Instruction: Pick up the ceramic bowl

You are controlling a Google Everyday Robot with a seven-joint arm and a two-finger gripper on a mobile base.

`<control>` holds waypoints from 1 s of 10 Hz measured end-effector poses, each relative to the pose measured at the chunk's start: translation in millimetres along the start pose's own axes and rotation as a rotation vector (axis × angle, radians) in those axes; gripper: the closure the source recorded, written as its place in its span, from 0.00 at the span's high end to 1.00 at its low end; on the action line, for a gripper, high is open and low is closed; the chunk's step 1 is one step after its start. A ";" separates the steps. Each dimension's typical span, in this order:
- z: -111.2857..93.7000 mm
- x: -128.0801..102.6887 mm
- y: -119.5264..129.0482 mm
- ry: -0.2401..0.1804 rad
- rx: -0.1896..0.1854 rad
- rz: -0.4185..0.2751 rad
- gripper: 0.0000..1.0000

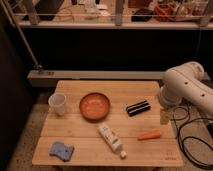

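The ceramic bowl is round, shallow and orange-brown. It sits upright on the wooden table, left of centre. My white arm curls in at the table's right edge. My gripper hangs below it by the right edge, well to the right of the bowl and apart from it. It holds nothing that I can see.
A translucent white cup stands left of the bowl. A black rectangular object lies to its right. A white tube lies in front of it. There is an orange stick-like item at front right and a blue sponge at front left. Cables hang on the right.
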 end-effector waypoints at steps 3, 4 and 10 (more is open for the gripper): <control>0.0 0.0 0.0 0.000 0.000 0.000 0.80; 0.0 0.0 0.0 0.000 0.000 0.000 0.80; -6.6 -19.6 -10.6 0.027 0.083 -0.097 0.80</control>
